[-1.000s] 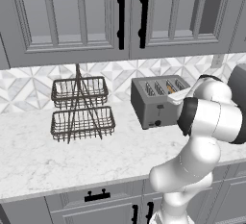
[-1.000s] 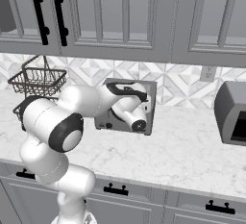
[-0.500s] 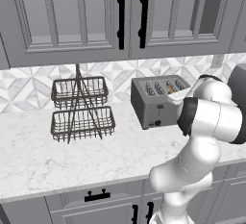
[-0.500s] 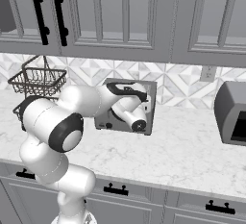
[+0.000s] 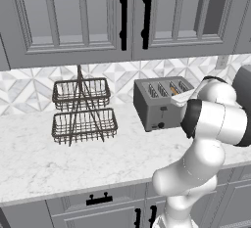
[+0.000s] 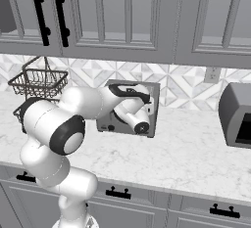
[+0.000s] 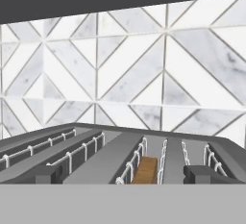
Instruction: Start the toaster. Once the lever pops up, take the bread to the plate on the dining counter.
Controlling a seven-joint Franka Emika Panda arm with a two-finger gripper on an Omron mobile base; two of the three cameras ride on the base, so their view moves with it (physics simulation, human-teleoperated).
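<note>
The grey four-slot toaster point(image 5: 158, 105) stands on the marble worktop against the tiled wall. The bread point(image 7: 145, 170) is a tan slice sunk in one of the toaster's slots, and its orange edge point(image 5: 175, 91) shows from above. My gripper point(image 7: 125, 174) is open, low over the toaster's near edge and looking across the slots at the wall. Its two dark fingertips point(image 7: 47, 174) stand wide apart, with nothing between them. From the right side my arm covers most of the toaster point(image 6: 153, 105). The plate and the dining counter are out of view.
A two-tier wire basket rack point(image 5: 83, 110) stands left of the toaster. A grey boxy appliance point(image 6: 236, 115) sits at the far right of the worktop point(image 6: 196, 148), below a wall outlet point(image 6: 212, 74). Grey upper cabinets point(image 5: 98, 16) hang overhead.
</note>
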